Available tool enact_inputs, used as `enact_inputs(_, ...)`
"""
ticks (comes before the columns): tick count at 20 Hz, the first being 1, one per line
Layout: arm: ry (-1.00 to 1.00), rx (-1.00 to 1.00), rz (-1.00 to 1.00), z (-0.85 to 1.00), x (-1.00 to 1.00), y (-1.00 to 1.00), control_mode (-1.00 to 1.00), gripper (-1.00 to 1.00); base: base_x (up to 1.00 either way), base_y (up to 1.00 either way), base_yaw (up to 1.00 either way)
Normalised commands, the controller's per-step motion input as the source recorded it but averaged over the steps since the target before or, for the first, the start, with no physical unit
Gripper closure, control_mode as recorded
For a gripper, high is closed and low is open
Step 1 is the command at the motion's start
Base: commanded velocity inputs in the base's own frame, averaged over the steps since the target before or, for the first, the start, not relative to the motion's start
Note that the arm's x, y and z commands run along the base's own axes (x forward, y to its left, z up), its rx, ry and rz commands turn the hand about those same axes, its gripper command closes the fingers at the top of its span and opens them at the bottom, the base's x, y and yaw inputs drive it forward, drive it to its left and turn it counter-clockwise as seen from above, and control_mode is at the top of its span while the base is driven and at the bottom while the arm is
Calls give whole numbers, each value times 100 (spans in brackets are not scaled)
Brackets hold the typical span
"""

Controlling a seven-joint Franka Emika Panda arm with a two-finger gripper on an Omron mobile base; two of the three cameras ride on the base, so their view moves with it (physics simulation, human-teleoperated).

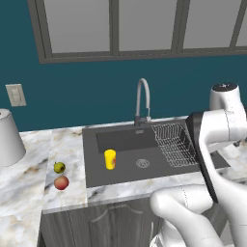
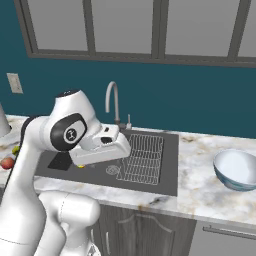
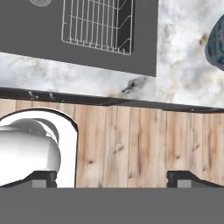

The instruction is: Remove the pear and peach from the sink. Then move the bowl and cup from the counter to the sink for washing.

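The small bright yellow cylindrical cup (image 1: 110, 159) with a red mark on its side is standing upright inside the large dark grey rectangular sink (image 1: 125, 171), left of the round drain (image 1: 143, 163) and well apart from the wire rack (image 1: 174, 143) that is filling the basin's right side. A curved steel faucet (image 1: 142, 100) is rising behind the basin. The small yellow-green pear (image 1: 59, 167) with a dark top and the round reddish-orange peach (image 1: 61, 183) are lying on the white marble desk (image 1: 65, 144) just left of the sink, the pear behind the peach and close to it. The wide opaque bowl, white inside with a blue-green patterned outside, is sitting on the desk to the right of the sink, apart from its rim; in the hand view an edge of it is showing at the upper right. A large grey-white upturned conical vessel (image 1: 8, 137) is standing at the far left of the desk, under a wall socket (image 1: 16, 95).

The two small dark fingers (image 3: 112, 179) are standing spread as wide as they go and holding nothing, with the wooden floor (image 3: 131, 144) and the desk's front edge lying beyond them in the hand view.
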Motion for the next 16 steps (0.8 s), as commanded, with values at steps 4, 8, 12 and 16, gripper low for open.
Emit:
enact_inputs(4, 0, -1, 0, 3, 0, -34, -100, -100, 0, 0, 0)
enact_inputs(8, 0, -1, 0, 2, 0, -33, -100, -100, 0, 0, 0)
enact_inputs(12, 0, -2, 0, 1, 1, -31, -100, -100, 0, 0, 0)
enact_inputs(16, 0, -3, 0, 0, 6, -30, -100, -100, 0, 0, 0)
